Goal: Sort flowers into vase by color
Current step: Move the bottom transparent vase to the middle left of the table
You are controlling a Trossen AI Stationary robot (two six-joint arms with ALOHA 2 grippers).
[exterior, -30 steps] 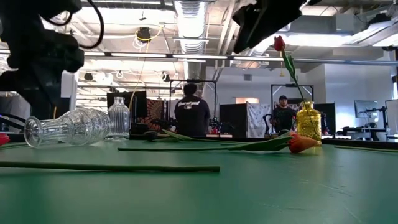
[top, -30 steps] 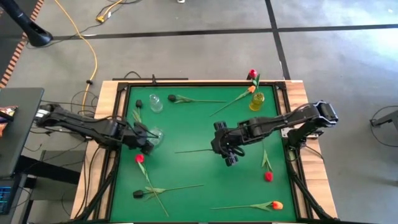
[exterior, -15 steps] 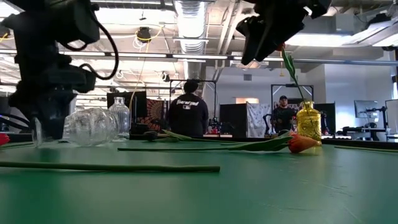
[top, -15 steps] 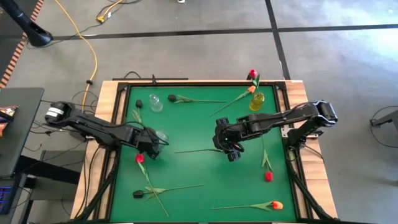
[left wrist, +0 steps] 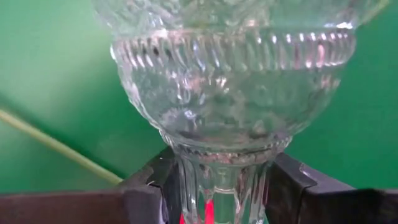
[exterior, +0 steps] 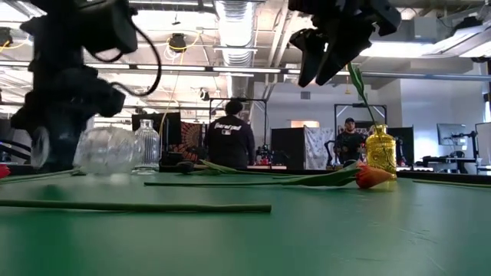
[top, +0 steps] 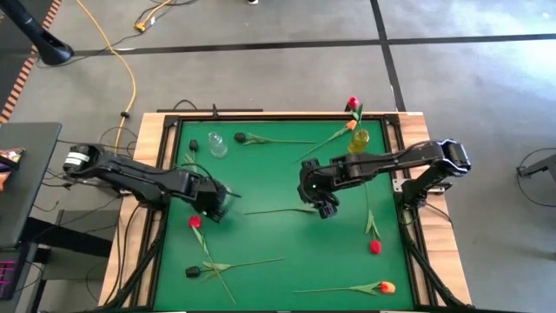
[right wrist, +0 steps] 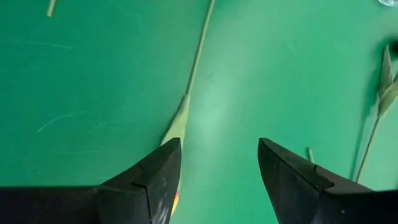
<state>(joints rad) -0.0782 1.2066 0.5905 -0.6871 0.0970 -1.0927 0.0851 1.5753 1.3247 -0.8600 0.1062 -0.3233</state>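
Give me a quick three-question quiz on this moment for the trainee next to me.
1. True or false: the right gripper is shut on a flower.
2. The left gripper is closed around: A) a loose stem, B) the neck of the clear vase, C) a dark flower head.
3. What colour is the tulip standing in the yellow vase?

Key: 1. False, it is open and empty above the table. 2. B. 3. Red.
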